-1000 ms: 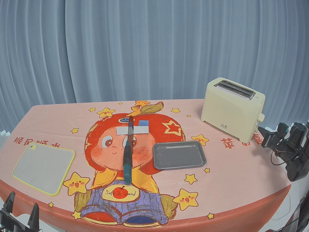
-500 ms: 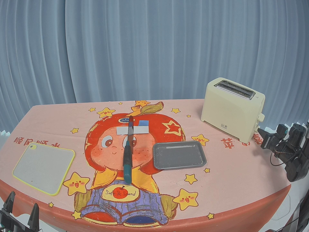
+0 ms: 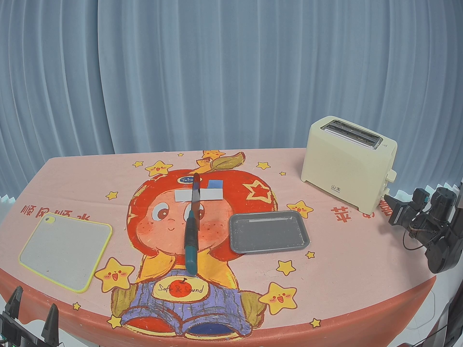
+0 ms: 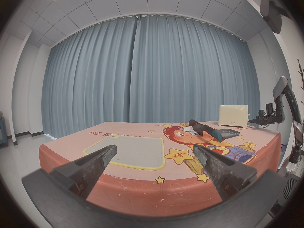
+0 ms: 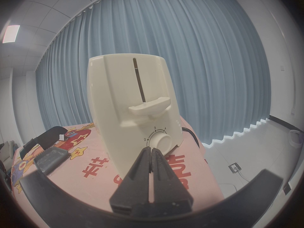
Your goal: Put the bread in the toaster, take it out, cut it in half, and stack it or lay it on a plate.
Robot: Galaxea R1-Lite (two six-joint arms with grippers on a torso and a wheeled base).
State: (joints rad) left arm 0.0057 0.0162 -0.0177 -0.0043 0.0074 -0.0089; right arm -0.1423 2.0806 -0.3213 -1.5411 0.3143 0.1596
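The cream toaster [image 3: 349,162] stands at the table's back right with its two slots facing up. My right gripper [image 3: 388,202] is shut and empty, level with the toaster's lever end. In the right wrist view its tips [image 5: 151,150] sit just short of the round dial [image 5: 156,140], below the lever [image 5: 148,106]. A grey tray [image 3: 268,231] lies mid-table, with a teal-handled knife [image 3: 192,232] to its left. My left gripper [image 3: 34,297] hangs open in front of the table's front left edge, near the cutting board [image 3: 65,250].
A white and blue patch [image 3: 198,193] lies under the knife's blade. A blue curtain hangs close behind the table. In the left wrist view the cutting board [image 4: 133,151] lies just beyond my open left gripper [image 4: 155,151], with the knife [image 4: 205,130] farther off.
My right gripper has dropped slightly beside the toaster's lever end. The left arm and the things on the table have stayed put.
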